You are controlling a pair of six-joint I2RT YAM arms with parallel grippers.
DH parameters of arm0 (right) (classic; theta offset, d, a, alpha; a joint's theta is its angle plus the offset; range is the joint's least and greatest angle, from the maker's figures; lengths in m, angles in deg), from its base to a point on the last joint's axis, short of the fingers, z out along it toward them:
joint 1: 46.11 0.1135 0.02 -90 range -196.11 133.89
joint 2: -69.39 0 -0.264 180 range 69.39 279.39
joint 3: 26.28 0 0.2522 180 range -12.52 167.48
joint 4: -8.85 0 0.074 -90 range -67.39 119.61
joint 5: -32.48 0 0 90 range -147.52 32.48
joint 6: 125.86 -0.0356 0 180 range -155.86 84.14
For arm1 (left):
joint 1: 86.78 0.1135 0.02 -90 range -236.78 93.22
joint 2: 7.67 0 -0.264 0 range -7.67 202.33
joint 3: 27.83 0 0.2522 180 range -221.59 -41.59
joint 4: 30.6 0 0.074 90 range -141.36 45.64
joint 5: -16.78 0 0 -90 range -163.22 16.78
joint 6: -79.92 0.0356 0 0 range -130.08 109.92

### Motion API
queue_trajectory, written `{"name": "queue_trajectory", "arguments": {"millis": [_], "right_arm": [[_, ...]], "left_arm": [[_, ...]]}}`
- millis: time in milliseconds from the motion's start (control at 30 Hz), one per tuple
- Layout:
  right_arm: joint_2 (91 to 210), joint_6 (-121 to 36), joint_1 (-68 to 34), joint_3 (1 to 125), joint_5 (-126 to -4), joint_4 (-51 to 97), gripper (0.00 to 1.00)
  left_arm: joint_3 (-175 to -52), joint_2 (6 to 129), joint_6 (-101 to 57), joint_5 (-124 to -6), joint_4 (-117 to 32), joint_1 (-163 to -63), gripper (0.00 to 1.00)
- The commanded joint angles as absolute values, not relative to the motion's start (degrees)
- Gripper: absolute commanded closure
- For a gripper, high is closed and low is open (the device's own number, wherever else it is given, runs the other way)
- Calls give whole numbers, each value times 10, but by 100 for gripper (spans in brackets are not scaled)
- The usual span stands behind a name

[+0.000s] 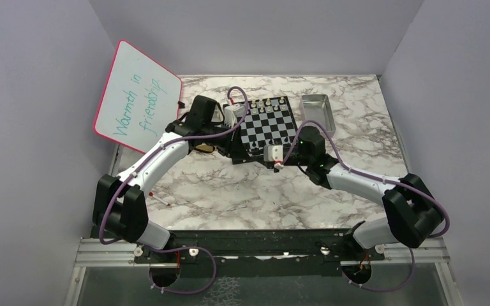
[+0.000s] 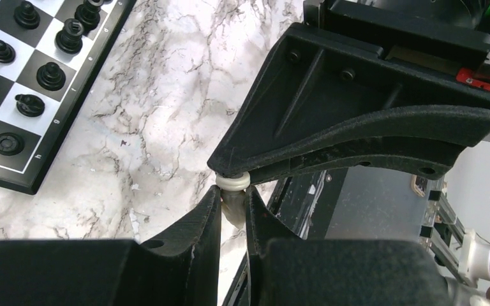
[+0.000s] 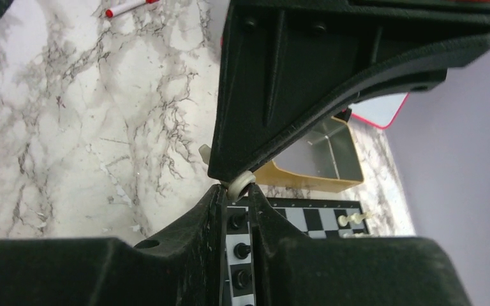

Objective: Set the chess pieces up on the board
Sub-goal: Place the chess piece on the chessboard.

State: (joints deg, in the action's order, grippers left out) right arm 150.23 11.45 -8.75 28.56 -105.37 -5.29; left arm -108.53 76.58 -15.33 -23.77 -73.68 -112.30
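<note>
board (image 1: 269, 127) toward 12 o'clock on your table (image 1: 230, 191), black chess pieces (image 2: 51, 75) lining one edge, one pale piece (image 2: 233, 183) just off its 7 o'clock corner, your left gripper (image 2: 233, 205) and right gripper (image 3: 236, 196) both pinching it

Rear ctr of table (image 1: 230, 191): board (image 1: 268, 126), w/ chess pieces (image 1: 269, 102) along far edge. Tray (image 1: 318, 109) just R of board. Whiteboard (image 1: 137, 99) far L, by wall.
</note>
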Motion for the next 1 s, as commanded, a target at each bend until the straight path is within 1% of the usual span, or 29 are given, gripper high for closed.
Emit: {"name": "queue_trajectory", "arguments": {"millis": [0, 133, 233, 433, 533, 567, 633, 667, 867, 900, 967], "right_arm": [[1509, -57, -81, 274, -1030, -194, 79], [1510, -192, -81, 259, -976, -259, 79], [1507, -263, -81, 260, -923, -263, 79], [1504, -371, -81, 261, -850, -272, 80], [1511, -413, -81, 257, -831, -284, 82], [1513, -425, -81, 255, -828, -292, 82], [1517, -454, -81, 247, -822, -317, 83], [1520, -467, -81, 246, -824, -326, 84], [1511, -495, -81, 252, -812, -285, 83], [1509, -497, -81, 251, -808, -282, 83], [1502, -505, -81, 246, -791, -274, 82]], "left_arm": [[-1106, 770, -166, -261, -720, -1132, 83], [-1112, 774, -170, -278, -717, -1132, 76], [-1117, 777, -176, -285, -717, -1132, 72], [-1114, 763, -192, -317, -692, -1132, 67], [-1101, 742, -210, -326, -654, -1132, 67], [-1096, 737, -214, -327, -640, -1132, 69], [-1090, 731, -215, -329, -626, -1132, 78], [-1088, 730, -214, -327, -623, -1132, 81], [-1084, 732, -211, -325, -621, -1132, 98], [-1083, 731, -210, -327, -620, -1132, 100], [-1083, 727, -208, -337, -619, -1132, 100]]}}
